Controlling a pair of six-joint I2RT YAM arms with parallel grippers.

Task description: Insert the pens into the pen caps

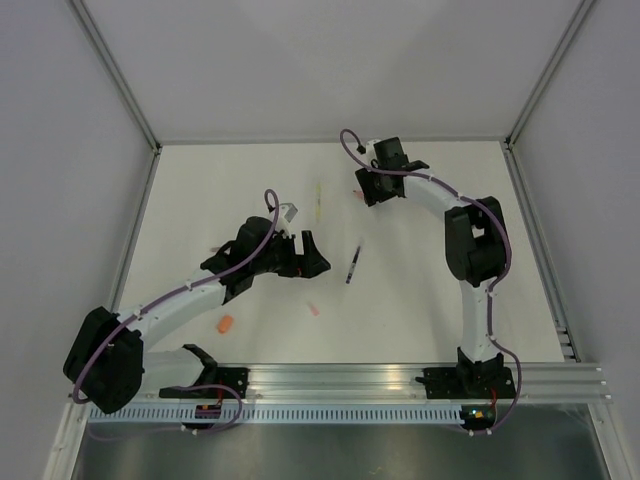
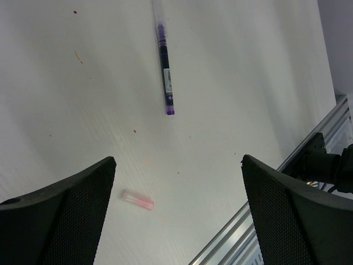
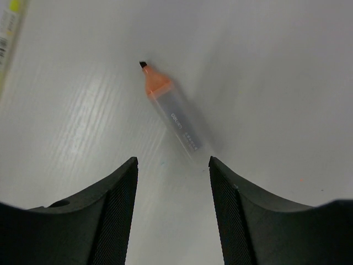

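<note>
A dark purple pen (image 1: 353,265) lies mid-table; in the left wrist view it (image 2: 164,61) lies ahead of my fingers. A pale pink cap (image 1: 315,310) lies nearer the front, close to my left finger in the left wrist view (image 2: 138,199). An orange cap (image 1: 225,324) lies at front left. A yellow pen (image 1: 318,203) lies further back. A grey pen with an orange tip (image 3: 172,110) lies just ahead of my open, empty right gripper (image 3: 172,160) (image 1: 368,190). My left gripper (image 1: 318,253) (image 2: 178,160) is open and empty above the table.
An aluminium rail (image 1: 400,380) runs along the near edge and shows at the right of the left wrist view (image 2: 309,160). White walls with metal posts close in the table at the back and sides. The yellow pen's end (image 3: 8,27) shows at the right wrist view's top left.
</note>
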